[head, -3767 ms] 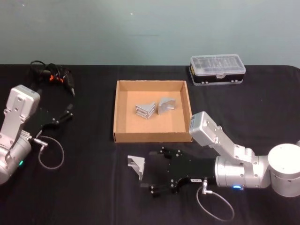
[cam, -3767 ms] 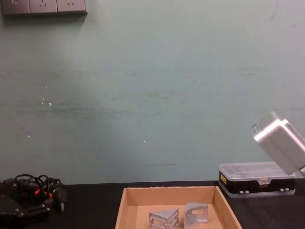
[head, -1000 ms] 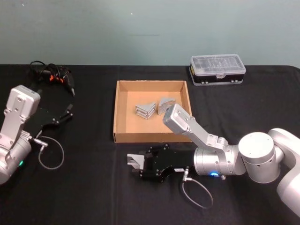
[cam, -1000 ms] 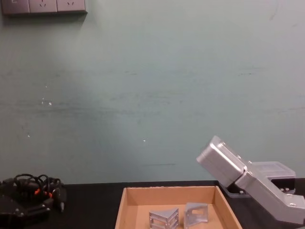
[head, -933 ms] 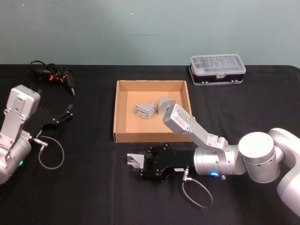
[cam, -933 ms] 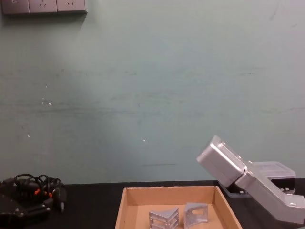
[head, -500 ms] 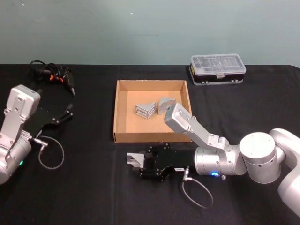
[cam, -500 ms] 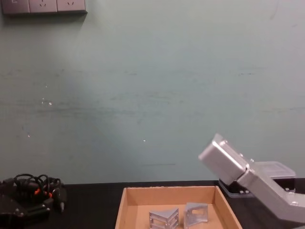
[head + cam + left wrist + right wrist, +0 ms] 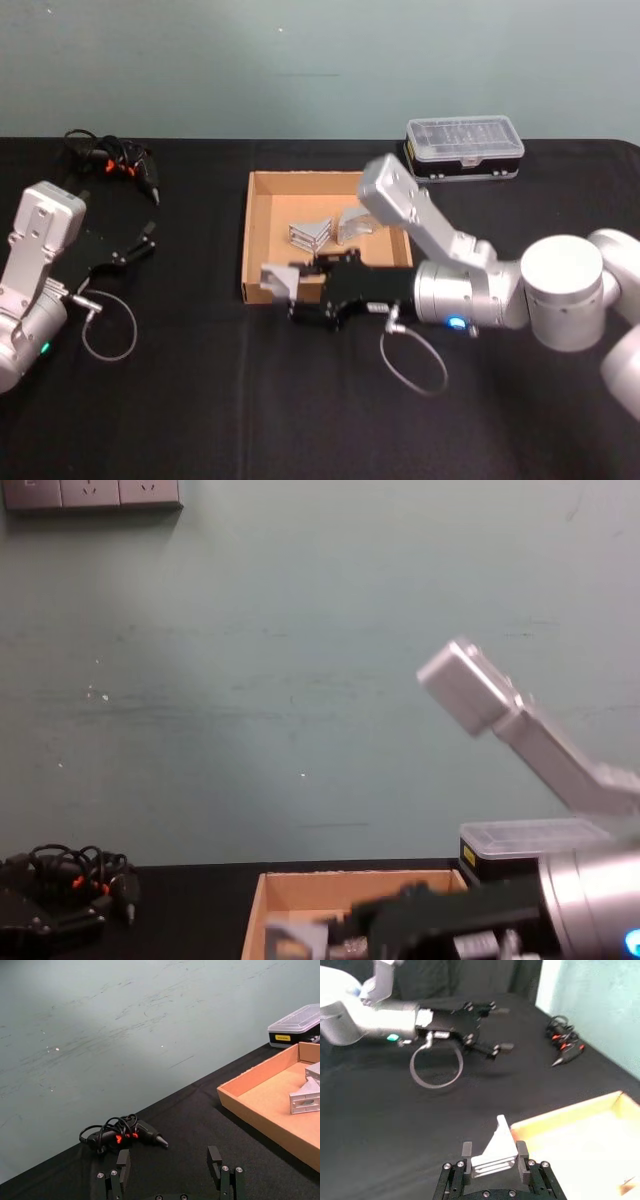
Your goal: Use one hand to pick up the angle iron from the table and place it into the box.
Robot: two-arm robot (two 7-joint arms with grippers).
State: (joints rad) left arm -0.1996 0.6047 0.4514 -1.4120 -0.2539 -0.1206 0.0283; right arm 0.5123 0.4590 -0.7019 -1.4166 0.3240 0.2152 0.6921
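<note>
A silver angle iron (image 9: 276,281) hangs above the black table (image 9: 200,400), at the front left corner of the brown cardboard box (image 9: 247,230). My right gripper (image 9: 297,293) is shut on it. In the right wrist view the angle iron (image 9: 496,1152) sits clamped between the two fingers (image 9: 521,1152), with the box's corner (image 9: 555,1116) just beyond. Two more angle irons (image 9: 310,233) lie inside the box. My left gripper (image 9: 140,245) rests open at the table's left side, away from the box; the left wrist view shows its fingers (image 9: 215,1157) spread with nothing between them.
A clear-lidded plastic case (image 9: 464,148) stands behind the box at the right. A tangle of black cable with a tool (image 9: 110,160) lies at the back left. A loose cable loop (image 9: 108,327) hangs by the left arm.
My right gripper has risen off the table with the angle iron and moved back and slightly left, up to the box's front left corner. The left arm has not moved.
</note>
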